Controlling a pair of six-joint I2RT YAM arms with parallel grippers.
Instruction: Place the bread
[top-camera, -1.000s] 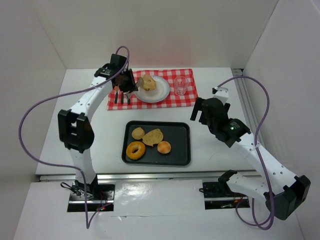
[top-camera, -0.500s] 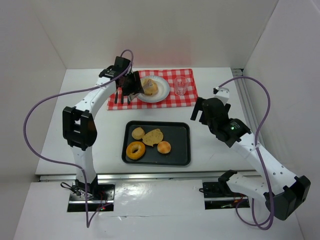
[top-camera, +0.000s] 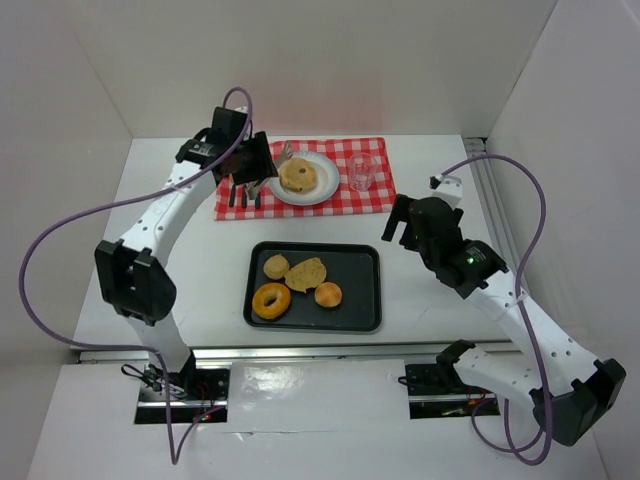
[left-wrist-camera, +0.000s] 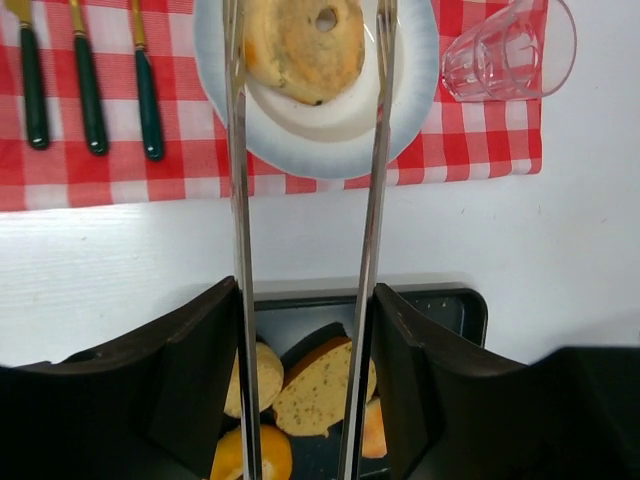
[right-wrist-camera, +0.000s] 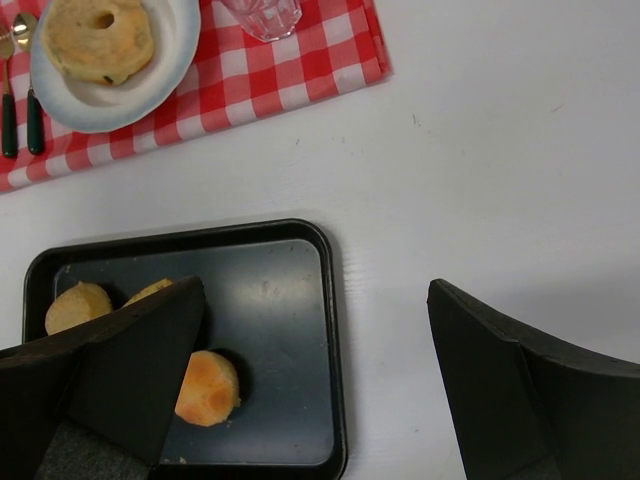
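"Well, is the bagel (left-wrist-camera: 303, 45) down?"

"Flat on the white plate (left-wrist-camera: 410, 110), on the checked cloth (left-wrist-camera: 100, 170). My left gripper (top-camera: 272, 165) is only partly open, holding nothing. I'd lift straight out, no sideways drag."

"Changed?"

"Half a second ago it crowded the plate; the arm has lifted a little. Right gripper (right-wrist-camera: 310, 385) gapes empty beside the tray (right-wrist-camera: 335, 330)."
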